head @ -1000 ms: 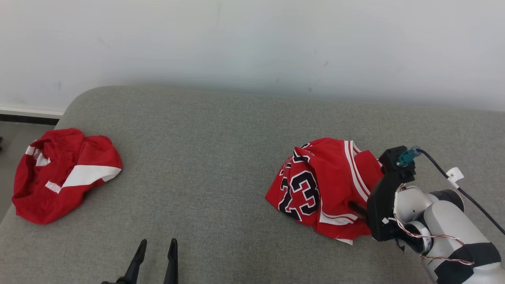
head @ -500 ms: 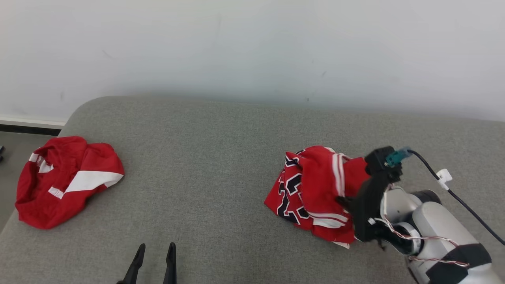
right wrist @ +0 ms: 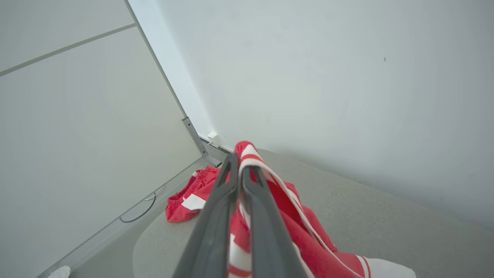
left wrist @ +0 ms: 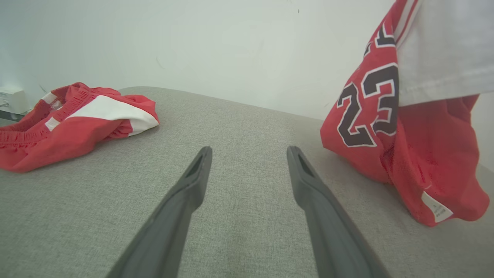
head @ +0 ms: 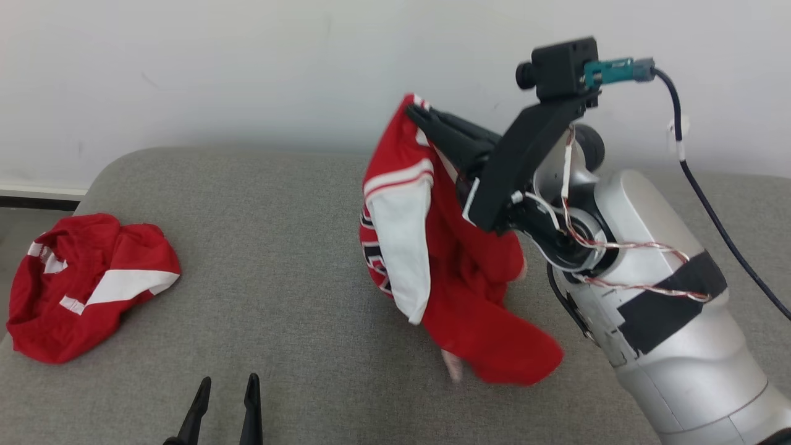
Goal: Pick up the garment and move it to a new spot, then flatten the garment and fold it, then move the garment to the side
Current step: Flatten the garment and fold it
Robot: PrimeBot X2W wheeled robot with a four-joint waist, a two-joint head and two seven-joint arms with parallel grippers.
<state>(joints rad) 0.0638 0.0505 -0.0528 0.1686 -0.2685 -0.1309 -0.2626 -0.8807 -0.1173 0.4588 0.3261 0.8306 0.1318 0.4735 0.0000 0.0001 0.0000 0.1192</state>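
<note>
R arm is coming in from 4 o'clock in head view, forearm angling up, right gripper pointing toward 10 o'clock, high in front of the wall. Its jaws are pressing together, pinching a striped edge of the jersey (right wrist view agrees: right gripper fingers nearly touching, cloth between them).

Jersey is hanging from that pinch, draping down toward 6 o'clock at centre-right of the grey cushion. In left wrist view its lower folds are touching the cushion.

Left gripper is sitting low at 7 o'clock, jaws spread and holding nothing, well apart from the jersey (left gripper is aiming over bare fabric).

Room: wide bare cushion between the jersey and the second red garment, which is lying at 9 o'clock near the cushion's rounded left edge.

Hard to read: jersey hem at 5 o'clock is blurring; the white panel is covering most of the print in head view; R arm is cut off at bottom-right.
</note>
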